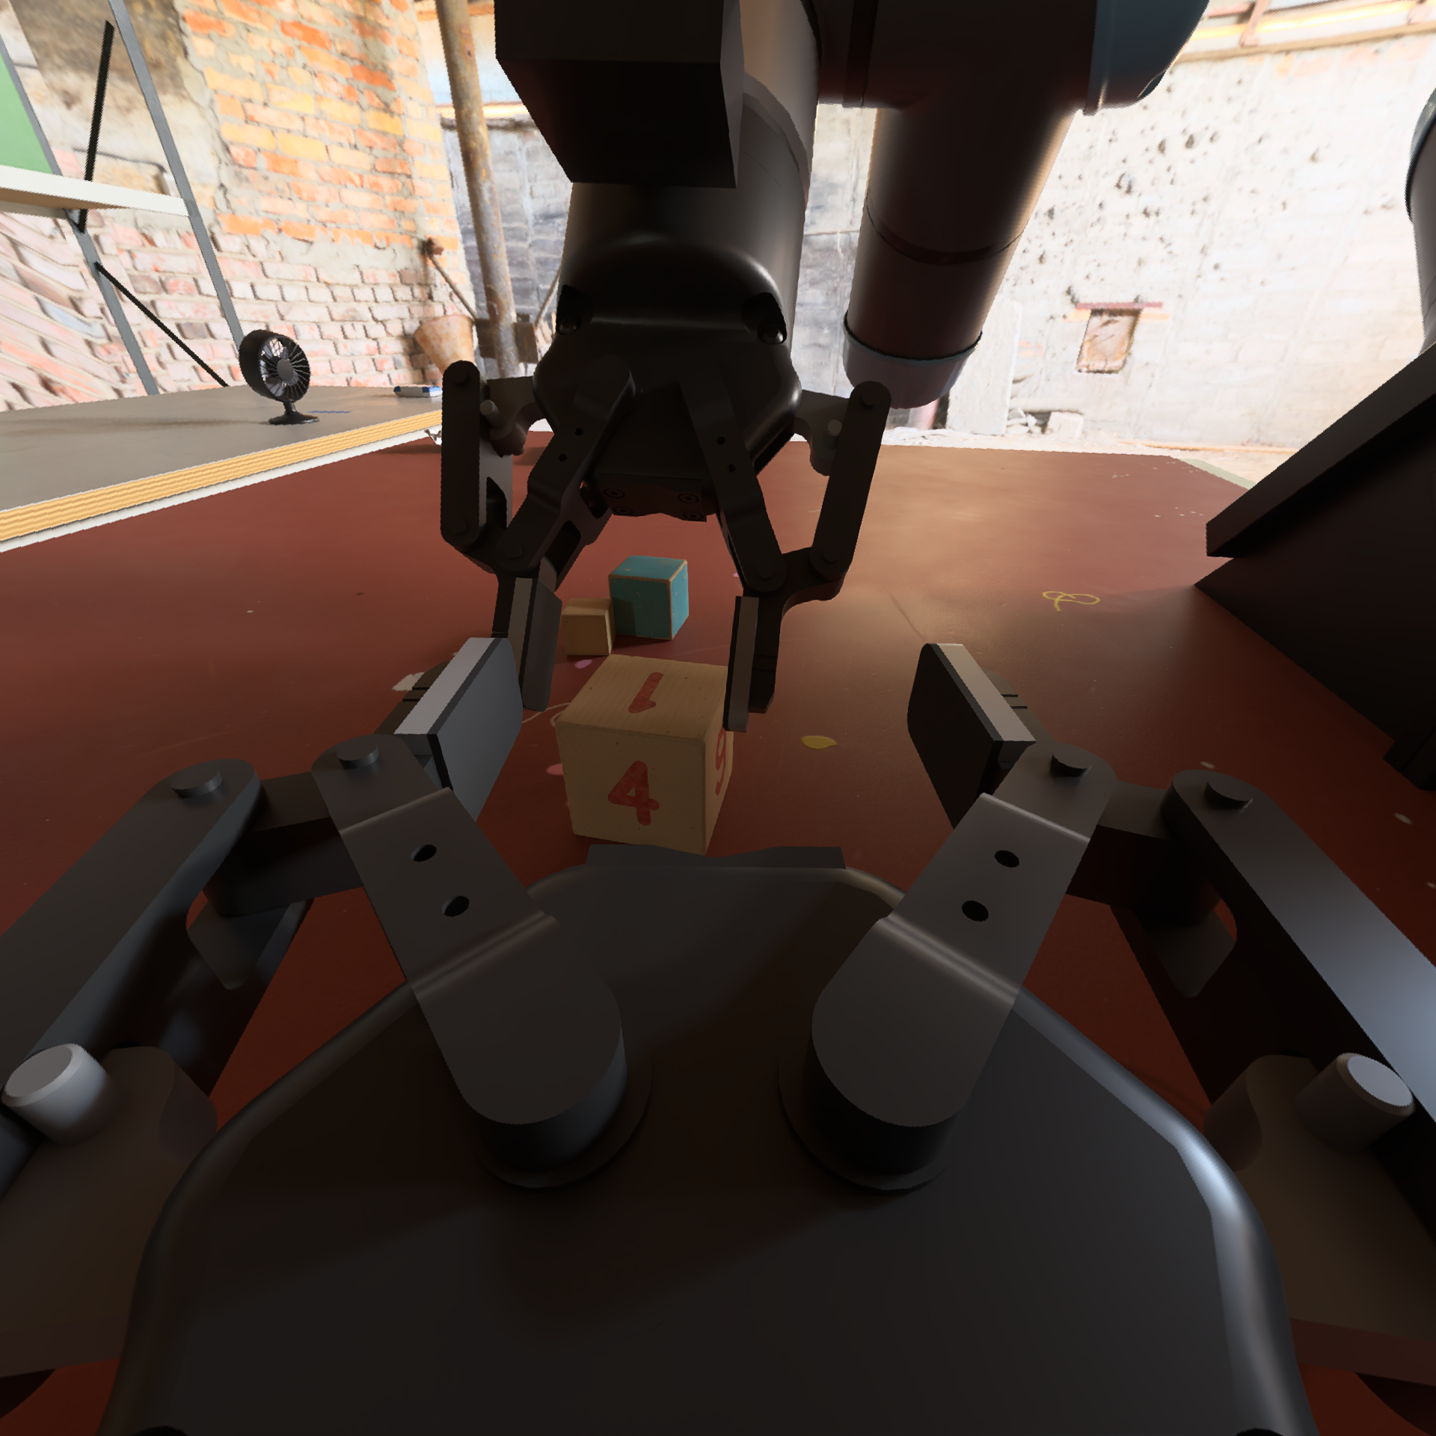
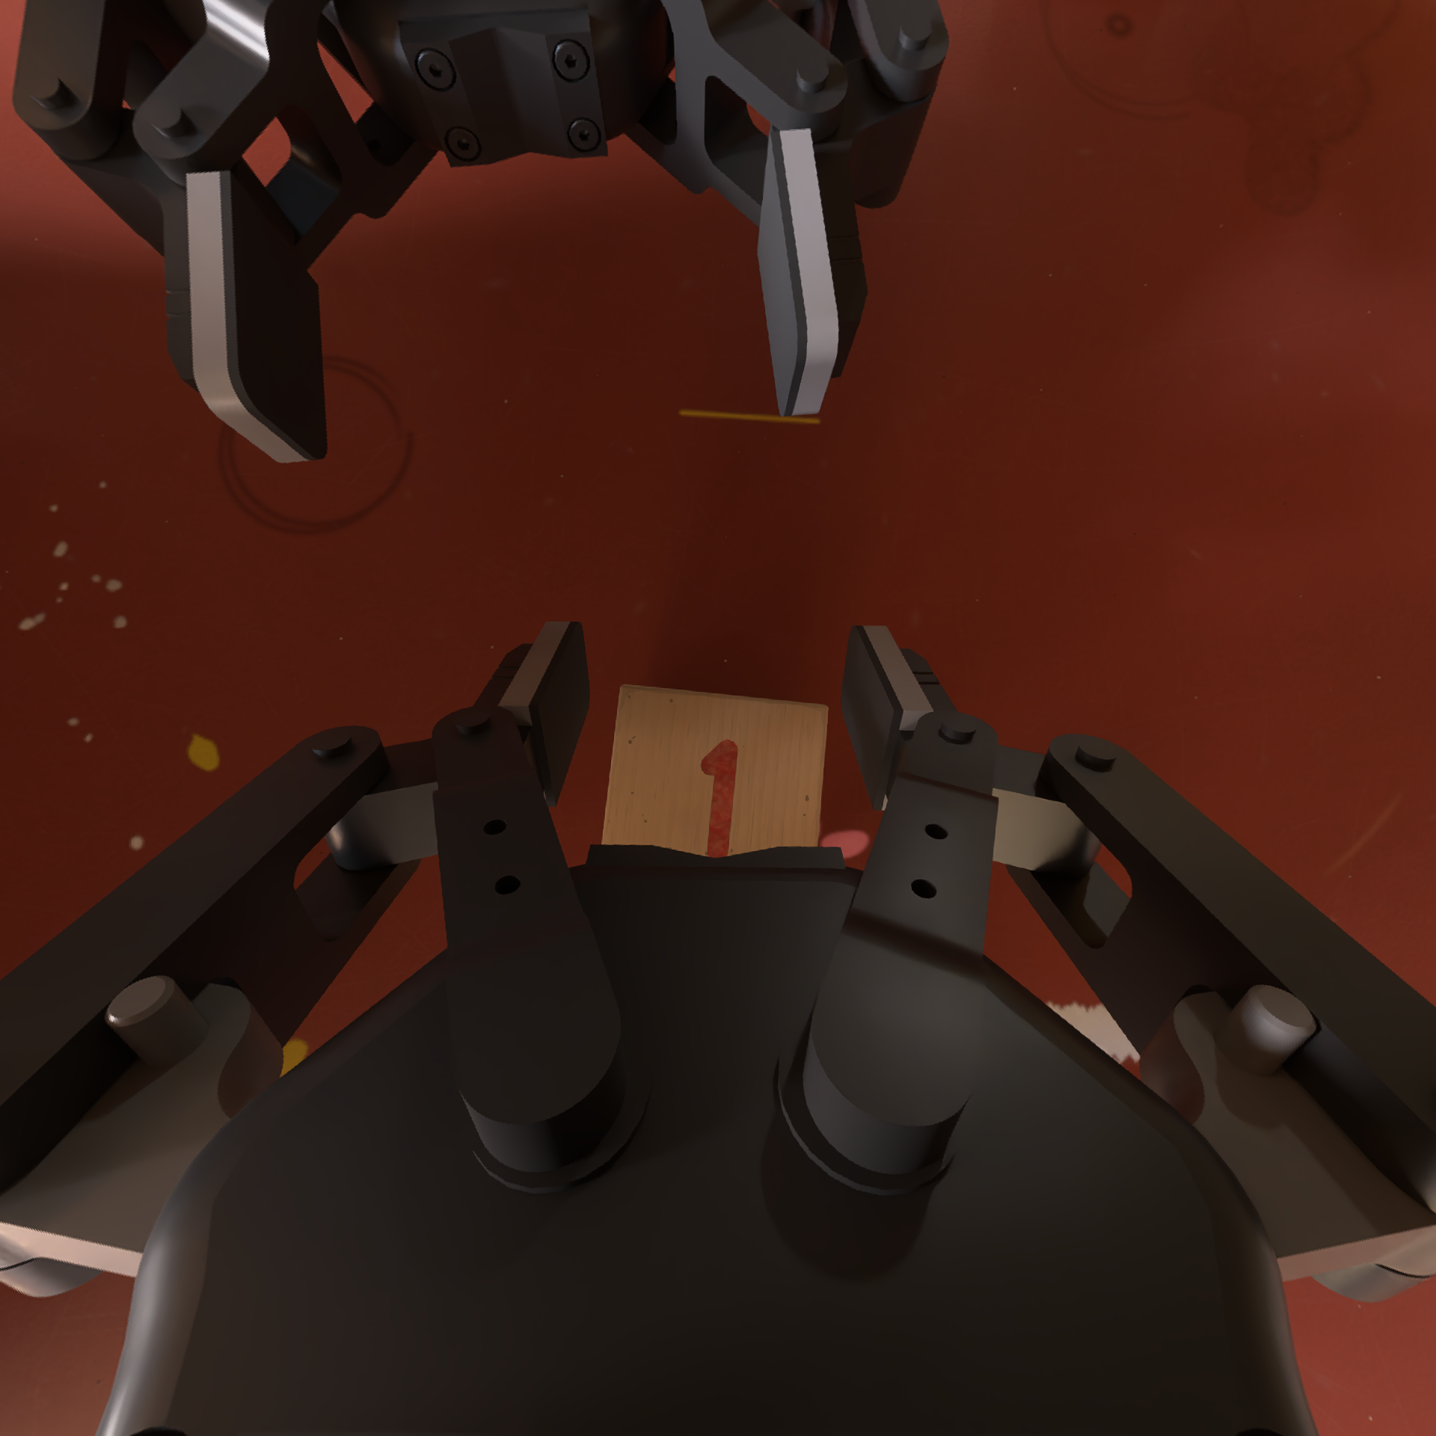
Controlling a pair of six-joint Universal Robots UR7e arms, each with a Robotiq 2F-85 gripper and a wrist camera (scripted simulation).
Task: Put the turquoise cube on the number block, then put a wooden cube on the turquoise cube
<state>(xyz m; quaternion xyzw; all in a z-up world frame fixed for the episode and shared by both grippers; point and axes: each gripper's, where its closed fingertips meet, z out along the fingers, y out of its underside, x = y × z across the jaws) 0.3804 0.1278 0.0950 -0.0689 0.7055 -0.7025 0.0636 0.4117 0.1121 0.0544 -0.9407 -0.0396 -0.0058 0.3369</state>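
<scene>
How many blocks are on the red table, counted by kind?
Turquoise painted cube: 1
Small plain wooden cube: 1
Large wooden number block with red digits: 1
Total: 3

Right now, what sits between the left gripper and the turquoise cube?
The wooden number block, the right gripper straddling it: left wrist view. The turquoise cube lies beyond.

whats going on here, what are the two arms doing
The right hand hangs open straight over the number block, fingers either side of it, not gripping. The left hand is open too, low and facing the block. The turquoise cube and a small wooden cube sit together on the red table behind it, unstacked.
</scene>
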